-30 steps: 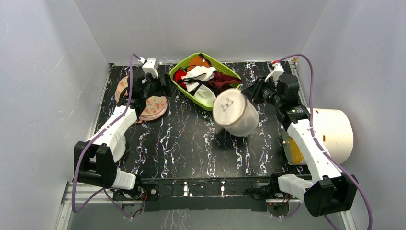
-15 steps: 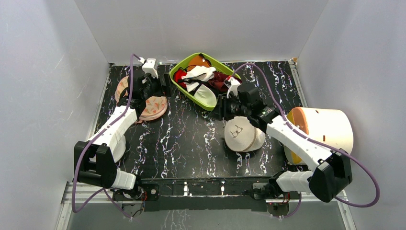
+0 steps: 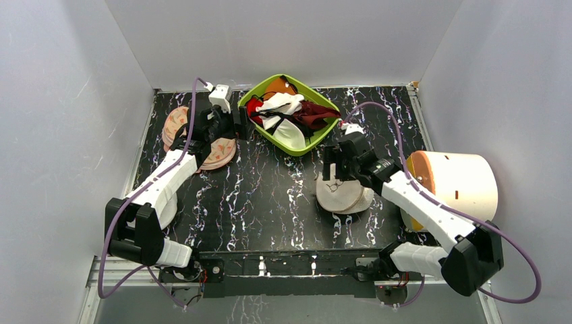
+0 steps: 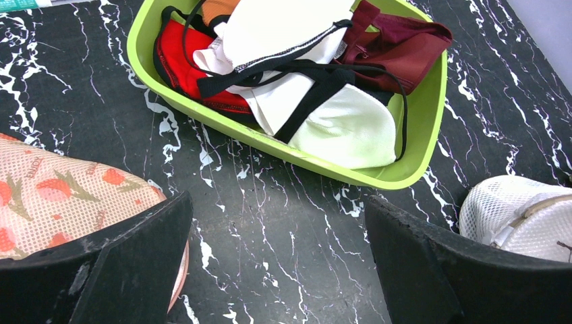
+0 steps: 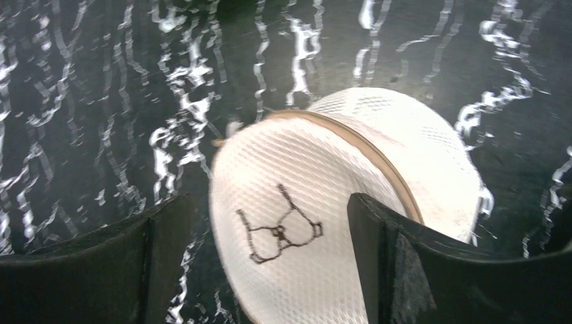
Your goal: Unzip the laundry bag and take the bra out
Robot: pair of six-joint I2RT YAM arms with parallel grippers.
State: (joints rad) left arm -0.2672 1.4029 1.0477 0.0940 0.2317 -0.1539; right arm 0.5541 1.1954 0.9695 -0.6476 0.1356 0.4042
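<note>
The laundry bag [image 3: 347, 197], a round cream-white mesh case with a small black drawn mark on its lid, lies tilted on the black marbled table. My right gripper [image 3: 333, 165] hangs just above its far edge, open. In the right wrist view the bag [image 5: 317, 223] fills the gap of the right gripper [image 5: 270, 263]; the left finger stands apart from it and the right finger overlaps its rim. My left gripper [image 3: 226, 125] is open at the back left, and in its wrist view the left gripper [image 4: 280, 263] holds nothing over bare table. The bra is in the lime-green basket.
A lime-green basket [image 3: 255, 126] with several garments stands at the back centre, its rim [image 4: 270, 138] close ahead of the left fingers. A peach printed case [image 3: 210, 150] lies under the left gripper. A large cream cylinder [image 3: 459, 182] lies at the right edge.
</note>
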